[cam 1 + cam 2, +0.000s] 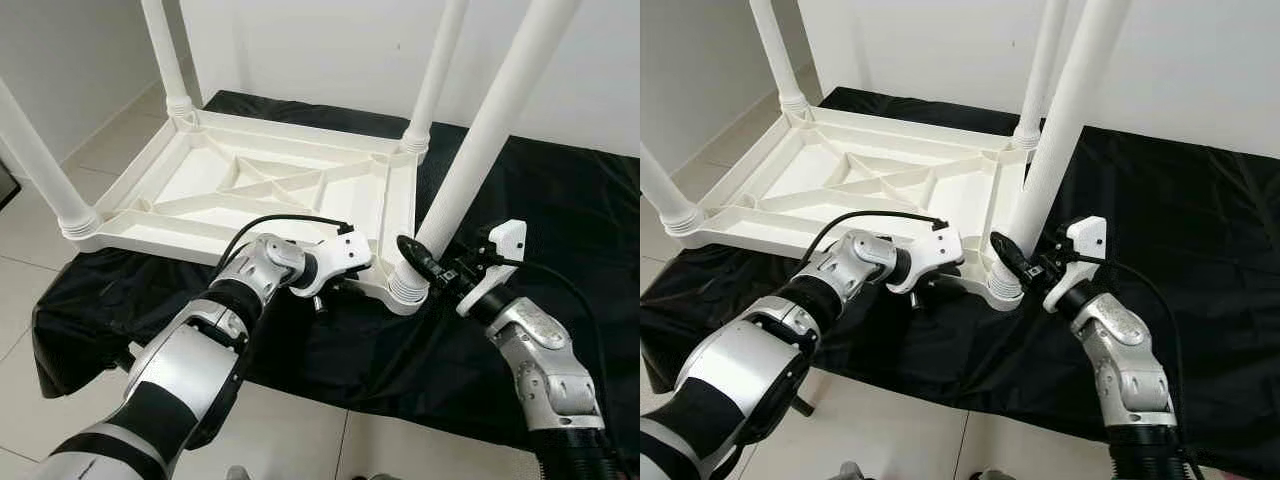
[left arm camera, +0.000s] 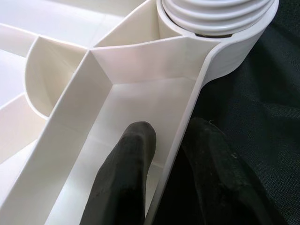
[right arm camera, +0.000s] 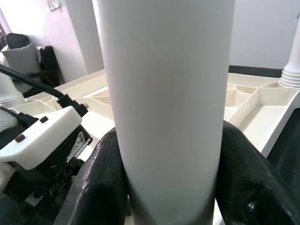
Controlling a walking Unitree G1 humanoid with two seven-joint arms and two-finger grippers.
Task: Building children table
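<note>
A white plastic children's table lies upside down on a black cloth, its legs pointing up. My left gripper is at the near right corner, shut on the tabletop's rim. One finger is inside the rim and the other finger is outside, over the cloth. My right gripper is shut around the base of the near right leg, just above its ribbed socket. In the right wrist view the leg stands between both black fingers.
The black cloth covers a raised work table under the children's table. Three other legs stand at the far left, far right and near left corners. A white wall runs close behind.
</note>
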